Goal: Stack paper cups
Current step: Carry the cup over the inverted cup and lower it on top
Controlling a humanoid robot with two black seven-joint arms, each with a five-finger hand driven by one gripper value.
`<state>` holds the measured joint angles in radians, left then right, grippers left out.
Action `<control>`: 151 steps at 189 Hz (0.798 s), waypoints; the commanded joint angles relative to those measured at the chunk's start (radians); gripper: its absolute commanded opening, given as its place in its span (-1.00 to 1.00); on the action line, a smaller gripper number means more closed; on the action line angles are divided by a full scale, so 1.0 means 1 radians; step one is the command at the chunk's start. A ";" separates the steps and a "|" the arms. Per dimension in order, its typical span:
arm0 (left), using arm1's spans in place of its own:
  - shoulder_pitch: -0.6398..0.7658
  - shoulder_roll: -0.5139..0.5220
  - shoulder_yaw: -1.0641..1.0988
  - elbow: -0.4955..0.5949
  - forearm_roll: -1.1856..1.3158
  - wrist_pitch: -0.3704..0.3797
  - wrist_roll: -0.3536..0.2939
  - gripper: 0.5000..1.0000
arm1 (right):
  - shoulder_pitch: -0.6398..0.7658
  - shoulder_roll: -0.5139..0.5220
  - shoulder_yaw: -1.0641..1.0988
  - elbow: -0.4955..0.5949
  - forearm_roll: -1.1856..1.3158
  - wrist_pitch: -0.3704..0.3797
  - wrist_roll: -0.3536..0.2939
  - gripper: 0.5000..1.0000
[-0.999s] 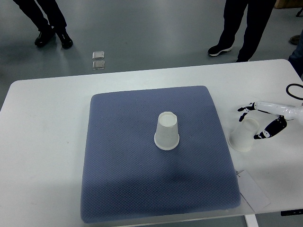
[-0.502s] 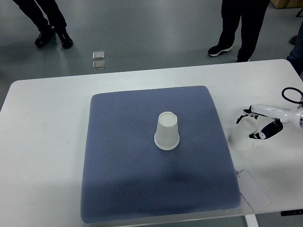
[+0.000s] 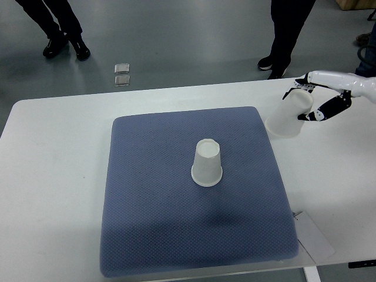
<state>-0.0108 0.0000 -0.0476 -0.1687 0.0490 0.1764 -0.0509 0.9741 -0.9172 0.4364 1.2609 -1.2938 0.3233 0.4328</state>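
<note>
An upside-down white paper cup (image 3: pixel 207 163) stands mid blue padded mat (image 3: pixel 147 223), base up to receive another. At its two o'clock, the right hand (image 3: pixel 317 97) clamps a tilted second white paper cup (image 3: pixel 288 114), mouth toward the mat.

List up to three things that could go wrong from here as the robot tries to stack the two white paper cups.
1. The right hand holds the tilted white paper cup near its closed end only, so it might slip or crumple.
2. The cup's open mouth points down and left, not straight down, so it may knock over the upside-down white paper cup.
3. That target cup stands on the soft blue mat, so it could tip.
</note>
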 commanded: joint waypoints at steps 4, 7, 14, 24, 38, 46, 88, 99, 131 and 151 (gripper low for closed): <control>0.000 0.000 0.000 0.000 0.000 0.000 -0.001 1.00 | 0.058 0.017 0.036 0.060 0.004 0.072 -0.009 -1.00; 0.000 0.000 0.000 0.000 0.000 0.000 0.000 1.00 | 0.070 0.024 0.035 0.069 0.004 0.079 -0.011 -1.00; 0.000 0.000 0.000 0.000 0.000 0.000 0.000 1.00 | 0.084 0.038 0.035 0.081 0.004 0.088 -0.012 -1.00; 0.000 0.000 0.000 0.000 0.000 0.000 0.000 1.00 | 0.098 0.060 0.035 0.092 0.004 0.100 -0.012 -1.00; 0.000 0.000 0.000 0.000 0.000 0.000 0.000 1.00 | 0.118 0.089 0.035 0.101 0.004 0.112 -0.020 -1.00; 0.000 0.000 0.000 0.000 0.000 0.000 0.000 1.00 | 0.127 0.106 0.035 0.103 0.004 0.118 -0.035 -1.00; 0.000 0.000 0.000 0.000 0.000 0.000 0.000 1.00 | 0.143 0.213 0.028 0.103 -0.007 0.126 -0.075 -1.00; 0.000 0.000 0.000 0.000 0.000 0.000 0.000 1.00 | 0.143 0.238 0.025 0.103 -0.012 0.128 -0.086 -1.00; 0.000 0.000 0.000 0.000 0.000 0.000 0.000 1.00 | 0.132 0.265 0.019 0.101 -0.088 0.126 -0.100 -1.00; 0.000 0.000 0.000 0.000 0.000 0.000 0.000 1.00 | 0.130 0.274 0.002 0.101 -0.124 0.126 -0.100 -1.00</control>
<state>-0.0108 0.0000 -0.0476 -0.1687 0.0491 0.1764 -0.0508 1.1062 -0.6511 0.4535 1.3625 -1.3865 0.4504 0.3334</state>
